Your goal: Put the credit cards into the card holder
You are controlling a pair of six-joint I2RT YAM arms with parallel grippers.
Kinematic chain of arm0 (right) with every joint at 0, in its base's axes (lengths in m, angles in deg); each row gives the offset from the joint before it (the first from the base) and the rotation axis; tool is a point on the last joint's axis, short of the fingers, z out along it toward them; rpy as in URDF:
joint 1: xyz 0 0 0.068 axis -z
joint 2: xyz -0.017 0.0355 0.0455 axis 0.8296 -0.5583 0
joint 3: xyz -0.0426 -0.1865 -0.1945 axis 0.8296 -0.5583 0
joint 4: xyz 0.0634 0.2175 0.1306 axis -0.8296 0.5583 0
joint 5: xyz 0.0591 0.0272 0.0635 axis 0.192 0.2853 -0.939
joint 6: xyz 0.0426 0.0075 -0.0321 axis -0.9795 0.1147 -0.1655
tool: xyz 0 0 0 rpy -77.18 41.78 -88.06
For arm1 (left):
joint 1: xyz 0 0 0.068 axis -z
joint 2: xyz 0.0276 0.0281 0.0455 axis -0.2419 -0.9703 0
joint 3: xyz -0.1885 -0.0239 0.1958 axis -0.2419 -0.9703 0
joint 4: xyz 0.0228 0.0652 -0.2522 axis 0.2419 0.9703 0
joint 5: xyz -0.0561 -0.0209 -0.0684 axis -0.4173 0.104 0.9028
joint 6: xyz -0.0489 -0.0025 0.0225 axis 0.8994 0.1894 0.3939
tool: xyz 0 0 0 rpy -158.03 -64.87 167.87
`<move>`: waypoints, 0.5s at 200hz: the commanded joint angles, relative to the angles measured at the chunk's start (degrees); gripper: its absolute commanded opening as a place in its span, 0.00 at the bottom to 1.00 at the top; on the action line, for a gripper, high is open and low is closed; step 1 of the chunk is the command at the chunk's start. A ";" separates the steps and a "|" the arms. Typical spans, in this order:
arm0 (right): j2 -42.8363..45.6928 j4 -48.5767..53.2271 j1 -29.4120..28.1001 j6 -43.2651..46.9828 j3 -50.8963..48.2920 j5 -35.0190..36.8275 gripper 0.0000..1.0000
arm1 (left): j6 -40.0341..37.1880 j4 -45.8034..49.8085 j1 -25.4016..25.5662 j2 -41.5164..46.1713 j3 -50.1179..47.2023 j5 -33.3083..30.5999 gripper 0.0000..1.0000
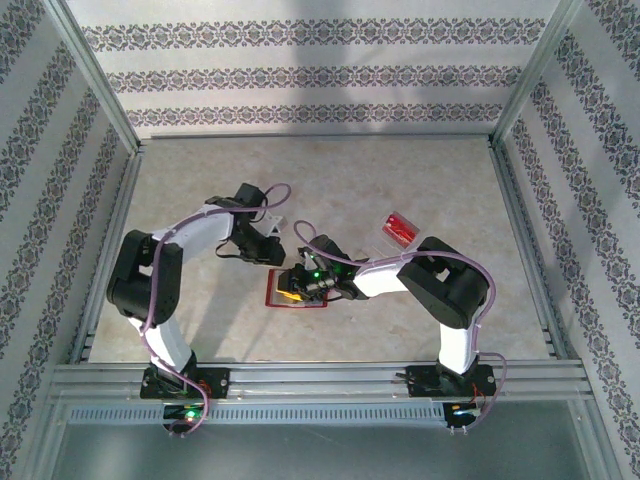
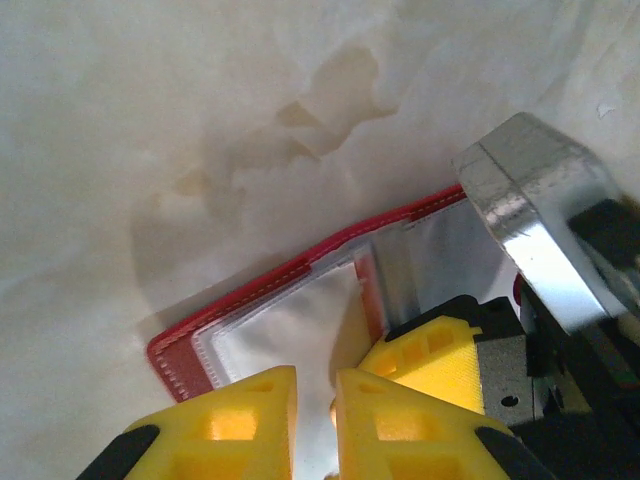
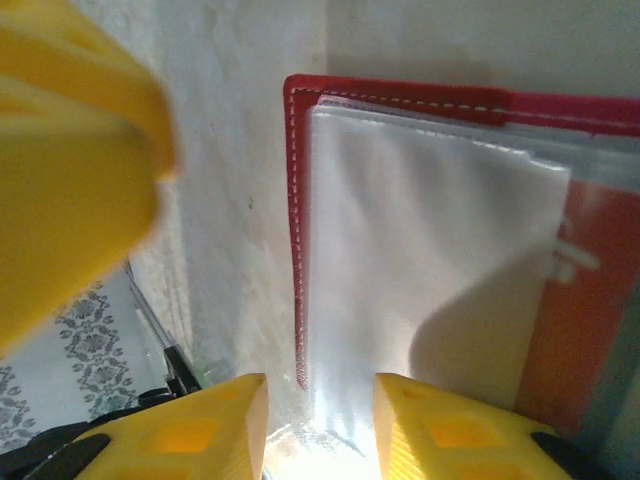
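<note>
- At the middle of the table (image 1: 200, 200), the card holder (image 2: 255, 300) lies open and flat with its clear sleeves (image 3: 420, 260) facing up. Both arms are bent close over it.
- On the left gripper (image 2: 315, 390), the jaws are nearly pressed together, leaving only a slit with pale film showing in it. Whether they truly pinch that film I cannot tell.
- On the right gripper (image 3: 320, 410), the jaws are spread astride the near edge of the clear sleeves and grip nothing.
- The credit cards (image 1: 400, 228) look to be the red bundle well apart to the right, and neither gripper holds one.
- Risk: the film is thin and slick. A nip on its lip could slip off, or it could drag the light card holder across the table instead of opening a pocket.
- Risk: the two grippers work almost touching, so a small sideways move could knock one against the other and shift the card holder.
- Risk: a hard pull could crease or tear the film at the stitching (image 3: 295, 230).
- Writing: none can be read on the card holder or the grippers, and the walls (image 1: 300, 75) carry only an ornamental pattern.
- An orange-red panel (image 3: 590, 300) shows under the film at one side; I cannot tell whether it is a card or lining.
</note>
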 commanded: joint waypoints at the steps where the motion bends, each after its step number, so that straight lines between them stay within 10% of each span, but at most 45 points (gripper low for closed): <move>1: -0.89 2.52 -0.73 2.47 0.73 -0.28 0.40 | 0.41 -0.83 0.94 -1.00 0.50 2.40 0.17; 100: 3.60 0.45 -0.64 4.33 -0.75 0.42 0.43 | -1.58 -0.98 2.88 -6.85 -0.95 -2.85 0.10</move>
